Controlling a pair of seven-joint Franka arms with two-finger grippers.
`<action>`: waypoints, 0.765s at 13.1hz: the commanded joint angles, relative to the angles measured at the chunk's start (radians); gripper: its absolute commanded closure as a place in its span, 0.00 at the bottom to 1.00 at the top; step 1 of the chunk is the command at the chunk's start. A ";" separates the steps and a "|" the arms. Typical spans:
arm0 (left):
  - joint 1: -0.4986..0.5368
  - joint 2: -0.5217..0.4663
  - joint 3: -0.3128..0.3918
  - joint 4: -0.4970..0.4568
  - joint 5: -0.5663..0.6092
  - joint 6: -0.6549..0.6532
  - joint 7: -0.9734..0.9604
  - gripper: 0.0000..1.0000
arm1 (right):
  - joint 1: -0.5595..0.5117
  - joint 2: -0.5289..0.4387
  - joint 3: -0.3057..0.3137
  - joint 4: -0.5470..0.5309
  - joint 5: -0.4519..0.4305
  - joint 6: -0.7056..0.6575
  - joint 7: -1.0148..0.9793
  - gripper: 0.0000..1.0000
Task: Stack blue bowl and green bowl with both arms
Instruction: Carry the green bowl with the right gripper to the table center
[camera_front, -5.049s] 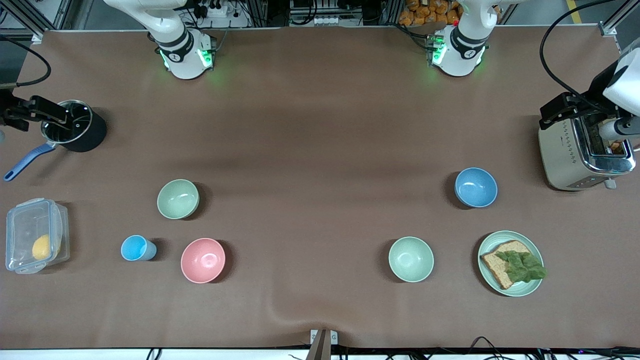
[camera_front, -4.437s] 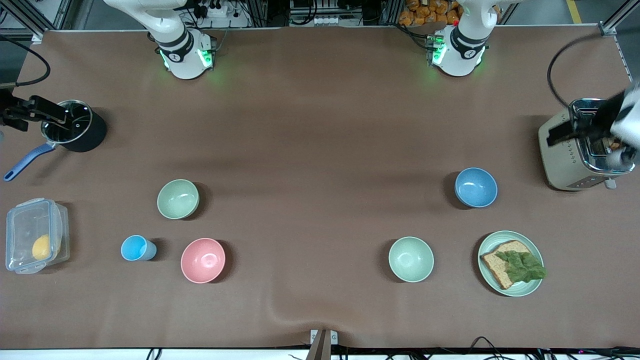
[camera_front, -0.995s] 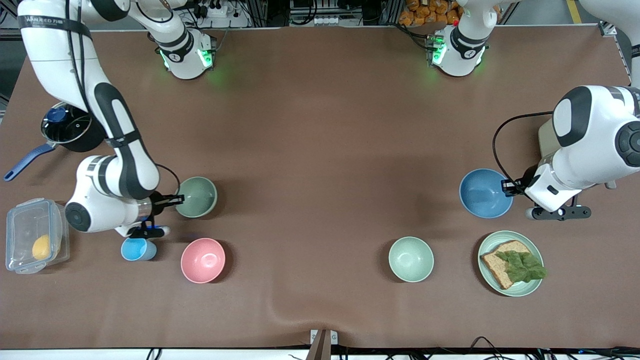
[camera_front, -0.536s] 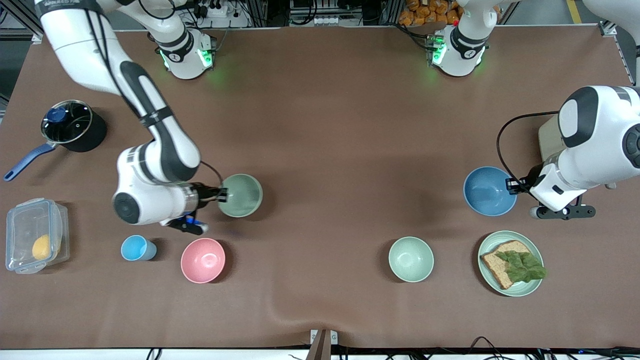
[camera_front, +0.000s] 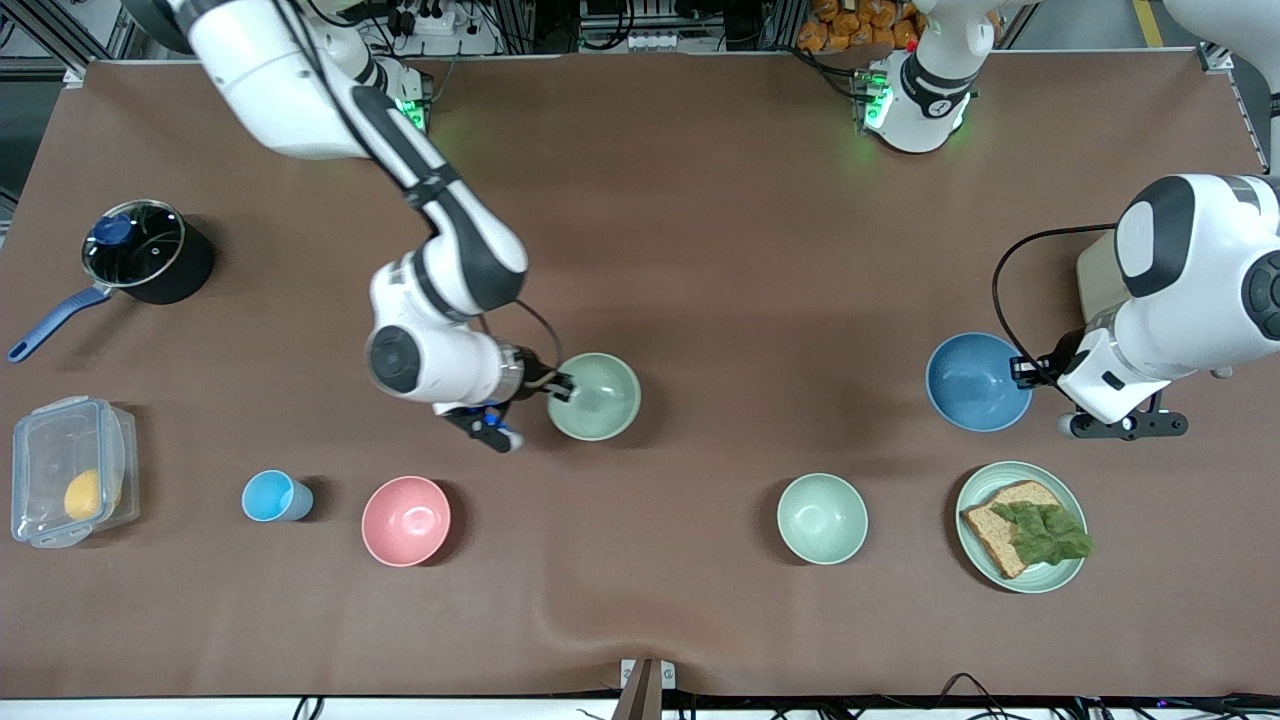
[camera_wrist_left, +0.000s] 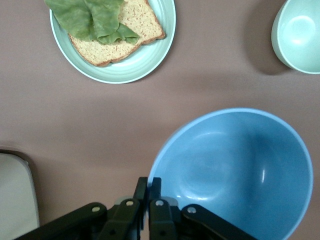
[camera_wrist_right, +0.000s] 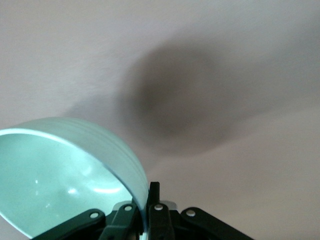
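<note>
Right gripper, clamped on the round sage-green bowl, has carried it toward table centre; left gripper still pinches the round matte blue bowl at three o'clock; stacking is near.

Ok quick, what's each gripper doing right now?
Left gripper: shut on the blue bowl rim.
Right gripper: shut on the green bowl rim, lifted over mid-table.
</note>
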 joint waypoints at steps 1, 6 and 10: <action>0.005 0.005 -0.006 0.016 0.016 -0.016 0.013 1.00 | 0.062 0.079 -0.005 0.060 0.032 0.097 0.061 0.97; 0.000 0.013 -0.006 0.016 0.016 -0.016 0.001 1.00 | 0.101 0.120 -0.005 0.061 0.033 0.182 0.081 0.49; -0.005 0.013 -0.006 0.018 0.007 -0.016 -0.017 1.00 | 0.105 0.110 -0.008 0.061 0.026 0.182 0.092 0.00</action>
